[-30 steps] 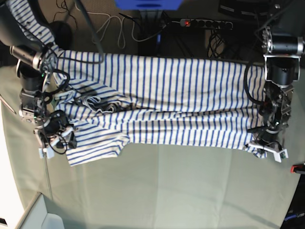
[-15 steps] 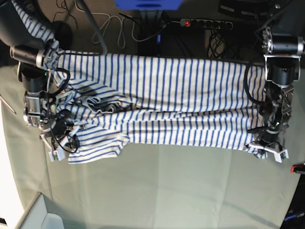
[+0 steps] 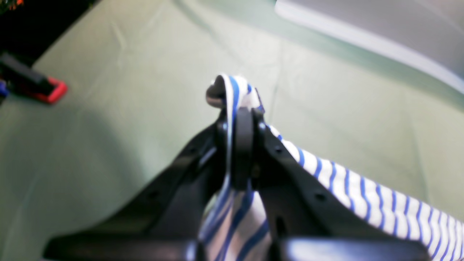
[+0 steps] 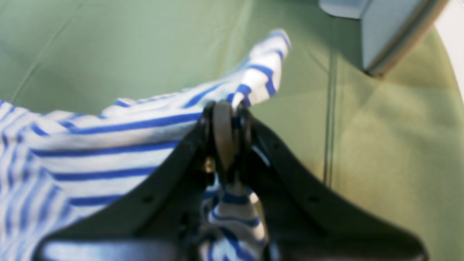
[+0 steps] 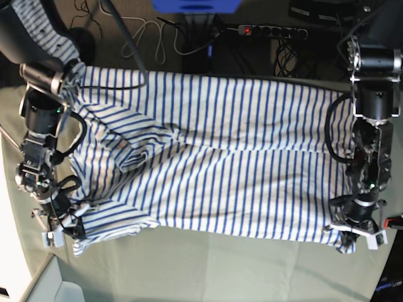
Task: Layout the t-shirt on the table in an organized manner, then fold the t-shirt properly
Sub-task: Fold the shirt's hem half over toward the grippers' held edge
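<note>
Both grippers are clamped on fabric right now: our left gripper (image 3: 239, 119) has its jaws pinched tight on a corner of the soft white cotton t-shirt with thin blue stripes (image 5: 214, 157), and our right gripper (image 4: 228, 112) is pinched on another corner the same way, with a little flap of striped cloth poking out past its tips. From the base view the left gripper (image 5: 359, 234) and right gripper (image 5: 58, 231) sit at opposite ends of the shirt's near edge, and the shirt stretches between them across the big table covered in pale grey-green cloth (image 5: 220, 270). So we'd say the layout part is maybe halfway there. The body looks mostly spread, but there's bunching and a folded-over bit close to the right gripper, and the far edge reaches the table's far edge. Flattening isn't finished, and no folding has started as far as we can tell.
</note>
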Motion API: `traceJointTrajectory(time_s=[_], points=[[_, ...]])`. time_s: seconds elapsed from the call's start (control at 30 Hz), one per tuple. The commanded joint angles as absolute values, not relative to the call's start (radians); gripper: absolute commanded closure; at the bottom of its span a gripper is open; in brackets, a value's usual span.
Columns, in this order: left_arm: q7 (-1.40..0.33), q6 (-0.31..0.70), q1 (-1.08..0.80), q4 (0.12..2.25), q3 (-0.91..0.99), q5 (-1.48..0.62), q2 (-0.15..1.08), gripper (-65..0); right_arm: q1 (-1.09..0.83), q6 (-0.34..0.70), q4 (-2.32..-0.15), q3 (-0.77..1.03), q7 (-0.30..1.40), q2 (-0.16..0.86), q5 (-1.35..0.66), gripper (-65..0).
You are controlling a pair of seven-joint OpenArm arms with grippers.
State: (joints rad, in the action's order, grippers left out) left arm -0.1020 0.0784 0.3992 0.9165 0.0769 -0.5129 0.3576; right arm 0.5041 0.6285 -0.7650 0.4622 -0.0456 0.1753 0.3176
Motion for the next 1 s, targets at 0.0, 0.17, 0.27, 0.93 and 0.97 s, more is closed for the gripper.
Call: traceJointTrajectory(time_s=[0.0, 0.17, 0.27, 0.93, 0.97], points=[[-0.071, 0.079, 0.429, 0.947, 0.084, -0.518, 0.372, -0.1, 0.536, 0.628, -0.809, 0.479, -0.084, 0.183, 0.298, 0.0], [-0.071, 0.077, 0.423, 0.961, 0.084, -0.519, 0.375, -0.1, 0.509, 0.697, -0.886, 0.533, -0.076, 0.148, 0.298, 0.0], [-0.071, 0.082, 0.414, 0.951, 0.084, -0.519, 0.377, -0.1, 0.46, 0.698, -0.923, 0.555, -0.076, 0.142, 0.298, 0.0], [-0.065, 0.084, 0.082, 1.115, 0.263, -0.521, 0.369, -0.1, -0.044, 0.698, -1.417, 0.561, -0.085, -0.01, 0.295, 0.0], [-0.065, 0.084, 0.067, 1.116, 0.263, -0.521, 0.369, -0.1, -0.065, 0.698, -1.431, 0.561, -0.085, -0.015, 0.291, 0.0]])
